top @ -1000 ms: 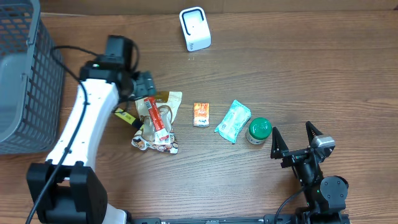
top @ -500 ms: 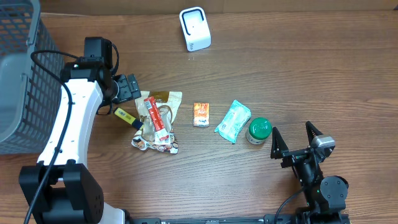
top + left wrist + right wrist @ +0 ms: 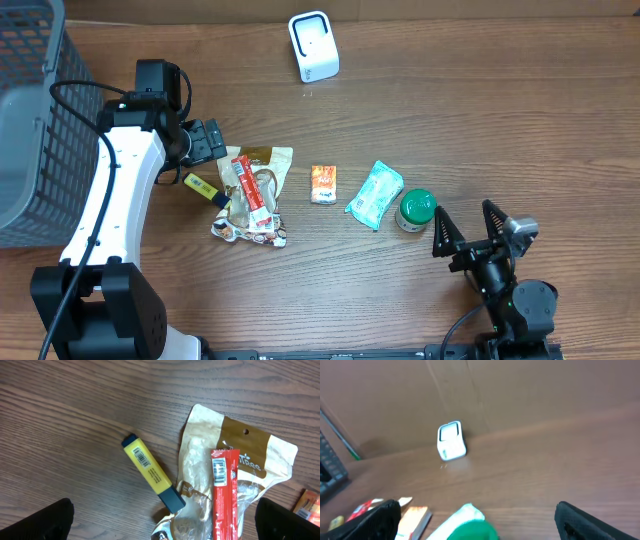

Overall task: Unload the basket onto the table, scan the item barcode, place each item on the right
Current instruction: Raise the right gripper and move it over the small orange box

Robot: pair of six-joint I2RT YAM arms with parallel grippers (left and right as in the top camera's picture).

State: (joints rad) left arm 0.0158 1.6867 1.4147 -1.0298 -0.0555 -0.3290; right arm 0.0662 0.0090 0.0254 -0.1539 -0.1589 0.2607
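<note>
Both claws wide and empty, pile crowded.
Our left gripper (image 3: 207,141) hovers by the dark-capped yellow plastic highlighter (image 3: 153,473), which touches the tan paper pouch (image 3: 245,457) under the red snack-stick wrapper (image 3: 223,495), well apart from the white box scanner (image 3: 313,46); closing here, we might pinch two items or cover a barcode. Our right gripper (image 3: 465,226) sits apart.

We are seeing the white scanner (image 3: 313,46) standing upright at the far side, well apart from the items, its front apparently facing them. The yellow highlighter (image 3: 152,473) is lying flat and diagonal, barcode up, its dark cap touching the tan pouch (image 3: 260,455); the red bar (image 3: 225,505) is lying across that pouch, barcode up.
</note>
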